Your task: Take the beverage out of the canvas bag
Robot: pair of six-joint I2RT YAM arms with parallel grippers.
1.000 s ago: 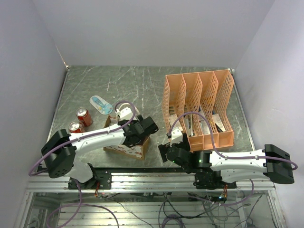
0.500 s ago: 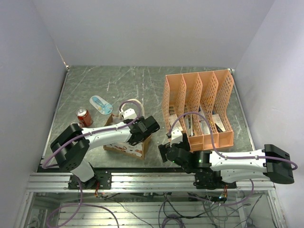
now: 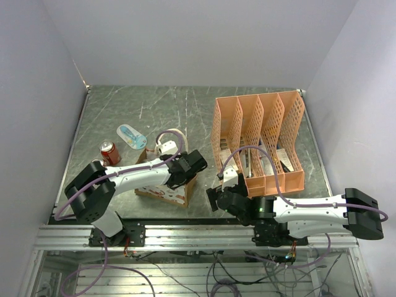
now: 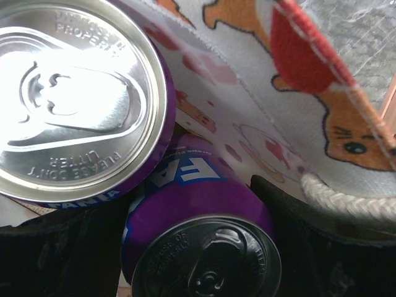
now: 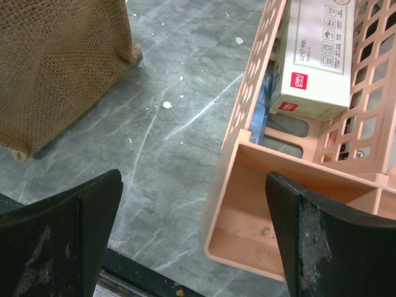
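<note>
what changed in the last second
The left arm swung its elbow forward and right, hiding the nearer red can, and the left fingers edged right inside the canvas bag. The right arm, orange rack and other red can stayed put.

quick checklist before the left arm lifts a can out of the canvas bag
1. Left tool is inside the canvas bag: ok.
2. The lower purple can sits between the fingers: ok, one finger on each side.
3. Grip is firm on that can: cannot tell.
4. Lift path is free: not ok, the second purple can lies right against it and may drag along.
5. Cream handle is clear of the fingers: cannot tell, it lies close over one.
6. Right tool is out of the way: ok, open beside the orange file rack, though it isn't steadying the bag.
</note>
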